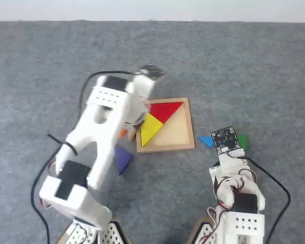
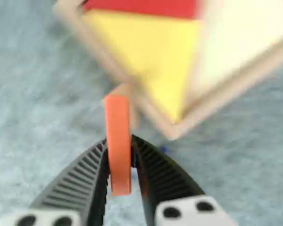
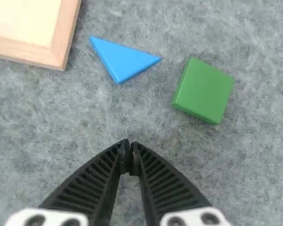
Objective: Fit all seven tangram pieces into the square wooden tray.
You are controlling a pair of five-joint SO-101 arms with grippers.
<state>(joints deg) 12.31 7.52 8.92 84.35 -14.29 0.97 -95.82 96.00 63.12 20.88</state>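
The square wooden tray [image 1: 185,144] lies mid-table and holds a red triangle [image 1: 165,110] and a yellow triangle [image 1: 149,127]. My left gripper [image 2: 119,155] is shut on an orange piece [image 2: 118,141], held on edge just outside the tray's near-left corner [image 2: 177,129]; the orange piece [image 1: 123,133] peeks out beside the left arm. A dark blue piece [image 1: 123,158] lies left of the tray, partly under that arm. My right gripper [image 3: 128,155] is shut and empty, above the felt near a light blue triangle [image 3: 122,61] and a green square [image 3: 203,90].
Grey felt covers the table. The light blue triangle [image 1: 207,141] and green square [image 1: 242,141] lie right of the tray, by the right arm's wrist. The tray's right half [image 1: 178,129] is bare wood. Open felt stretches behind and to the far left.
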